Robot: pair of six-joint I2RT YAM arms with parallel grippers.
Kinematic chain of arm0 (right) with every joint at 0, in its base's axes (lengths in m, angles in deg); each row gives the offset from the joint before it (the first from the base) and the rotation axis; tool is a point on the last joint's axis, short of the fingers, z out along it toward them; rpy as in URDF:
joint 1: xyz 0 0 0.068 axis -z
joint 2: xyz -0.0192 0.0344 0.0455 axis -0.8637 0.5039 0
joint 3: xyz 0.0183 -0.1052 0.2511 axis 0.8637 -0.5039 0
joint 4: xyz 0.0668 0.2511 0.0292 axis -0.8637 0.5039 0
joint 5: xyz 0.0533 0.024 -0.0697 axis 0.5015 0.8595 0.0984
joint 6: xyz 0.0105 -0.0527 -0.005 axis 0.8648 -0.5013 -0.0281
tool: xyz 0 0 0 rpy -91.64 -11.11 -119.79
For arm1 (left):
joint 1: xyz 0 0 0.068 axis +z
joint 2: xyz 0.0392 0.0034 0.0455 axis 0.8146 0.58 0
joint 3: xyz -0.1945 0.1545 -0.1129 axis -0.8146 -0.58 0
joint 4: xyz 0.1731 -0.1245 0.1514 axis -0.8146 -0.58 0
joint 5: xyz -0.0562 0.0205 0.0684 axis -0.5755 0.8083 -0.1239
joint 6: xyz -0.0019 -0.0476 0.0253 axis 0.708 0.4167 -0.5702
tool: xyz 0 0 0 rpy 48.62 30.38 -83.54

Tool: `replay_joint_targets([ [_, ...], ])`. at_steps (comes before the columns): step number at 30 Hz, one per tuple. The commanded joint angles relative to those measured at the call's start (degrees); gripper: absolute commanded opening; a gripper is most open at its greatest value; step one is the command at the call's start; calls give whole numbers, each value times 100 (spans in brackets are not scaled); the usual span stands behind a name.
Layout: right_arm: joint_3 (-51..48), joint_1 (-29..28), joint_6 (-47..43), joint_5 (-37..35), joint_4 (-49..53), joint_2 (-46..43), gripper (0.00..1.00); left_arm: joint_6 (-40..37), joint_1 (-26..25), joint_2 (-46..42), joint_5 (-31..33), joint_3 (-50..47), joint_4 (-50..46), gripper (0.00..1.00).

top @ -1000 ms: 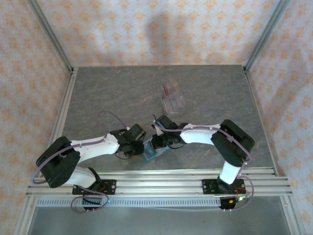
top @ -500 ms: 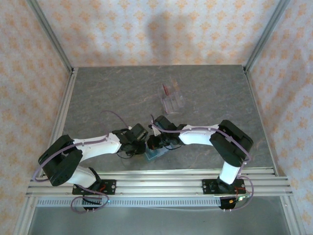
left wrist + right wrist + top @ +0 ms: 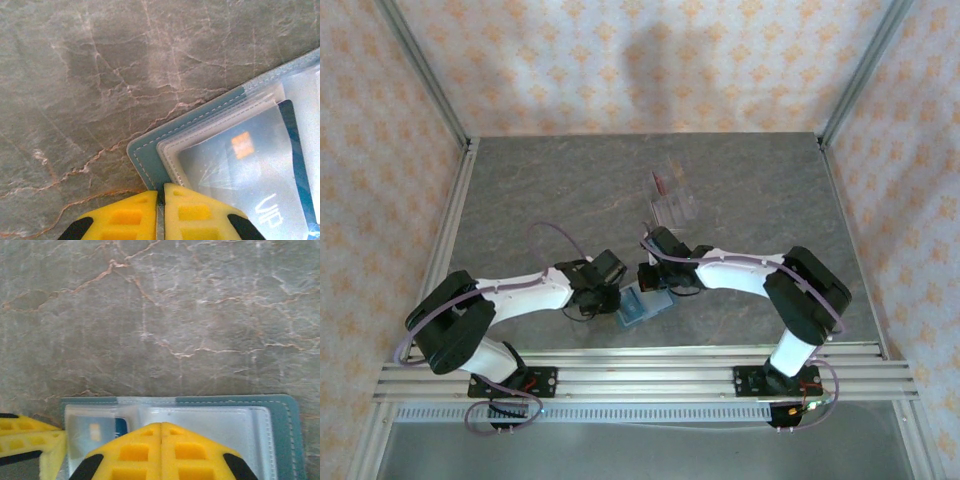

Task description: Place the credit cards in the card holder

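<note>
The teal card holder (image 3: pixel 643 307) lies open near the table's front edge, its clear sleeves (image 3: pixel 235 150) facing up. A blue credit card (image 3: pixel 265 190) with an orange chip sits inside one sleeve, also seen in the right wrist view as the blue card (image 3: pixel 97 432). My left gripper (image 3: pixel 161 189) is slightly open at the holder's teal corner edge (image 3: pixel 150 160). The right gripper (image 3: pixel 161 426) is shut with nothing in it, its tips over the clear sleeves (image 3: pixel 220 420). More credit cards (image 3: pixel 666 187), one dark red, stand farther back.
A clear stand (image 3: pixel 675 208) carries the spare cards at the middle of the grey marbled table (image 3: pixel 540 190). Aluminium rails (image 3: pixel 650 360) run along the front edge just below the holder. My left gripper's yellow finger (image 3: pixel 27 440) shows beside the holder.
My left gripper has barely moved at the holder's corner and closed slightly. The right gripper has shifted a little right and back over the holder.
</note>
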Motion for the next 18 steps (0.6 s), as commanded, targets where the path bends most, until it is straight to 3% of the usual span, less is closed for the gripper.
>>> replay_joint_targets([
  [1,-304,85,228,-393,66,-98,0,-3,-41,334,385,175,-54,11],
  [15,-1503,139,919,-855,-507,-1247,0,-268,-13,1035,410,997,-199,9],
  [18,-1096,147,598,-938,-65,-1250,9,-209,-30,1089,332,932,-76,9],
])
